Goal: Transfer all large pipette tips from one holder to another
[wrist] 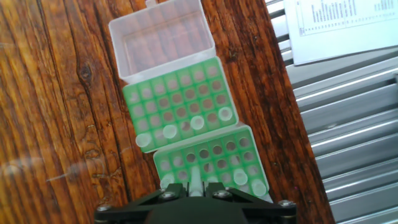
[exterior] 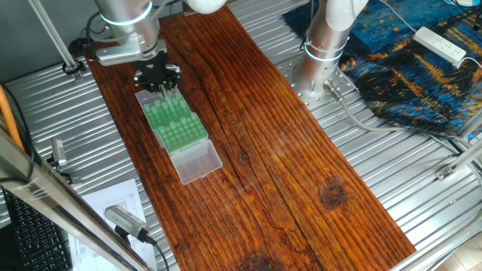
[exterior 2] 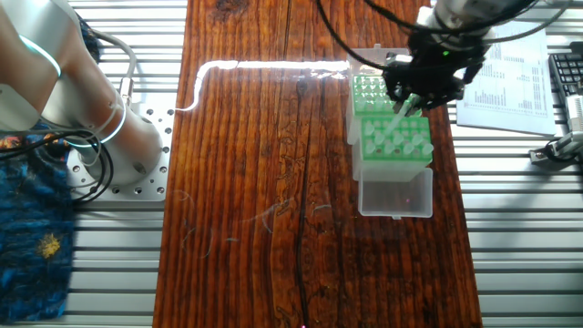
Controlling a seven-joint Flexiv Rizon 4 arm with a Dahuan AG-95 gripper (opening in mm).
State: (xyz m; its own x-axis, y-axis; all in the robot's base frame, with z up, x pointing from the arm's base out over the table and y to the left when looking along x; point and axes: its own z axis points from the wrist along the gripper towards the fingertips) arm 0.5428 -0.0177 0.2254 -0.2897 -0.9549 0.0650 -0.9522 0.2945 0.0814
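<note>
Gripper (exterior: 167,92) hangs over the far end of the green racks (exterior: 175,123), fingers nearly closed on one translucent tip that slants down toward the rack holes. A clear lid (exterior: 197,162) lies open at the near end, on the wooden board (exterior: 301,165).

From the other fixed view, the gripper (exterior 2: 410,102) holds the tip over the seam between the two green blocks; its point looks just above the holes, though contact cannot be told.

Hand view: the held tip (wrist: 194,180) shows between the fingers over the nearer rack (wrist: 211,163). Four large pipette tips (wrist: 198,122) stand in the farther rack (wrist: 180,102), others in the nearer one. Recommended: bring the tip upright, centre it over one empty hole, descend slowly, release only once seated.
</note>
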